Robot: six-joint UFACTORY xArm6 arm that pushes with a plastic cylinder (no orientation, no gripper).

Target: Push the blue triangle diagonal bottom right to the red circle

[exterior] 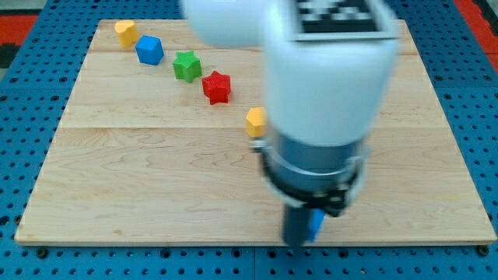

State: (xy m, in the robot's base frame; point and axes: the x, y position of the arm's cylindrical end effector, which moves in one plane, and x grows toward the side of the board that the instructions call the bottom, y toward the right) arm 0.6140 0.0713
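A small part of a blue block [316, 224], likely the blue triangle, shows near the board's bottom edge, mostly hidden behind the arm's dark lower end [297, 229]. My tip itself shows near the board's bottom edge, right beside the blue block and partly in front of it. The red circle does not show; the large white and grey arm [323, 117] covers the middle and right of the board and may hide it.
A diagonal row of blocks runs from the view's top left: a yellow block [125, 33], a blue cube [149, 50], a green star [187, 65], a red star [217, 87] and a yellow hexagon [255, 121] against the arm. The wooden board [117, 179] lies on a blue pegboard.
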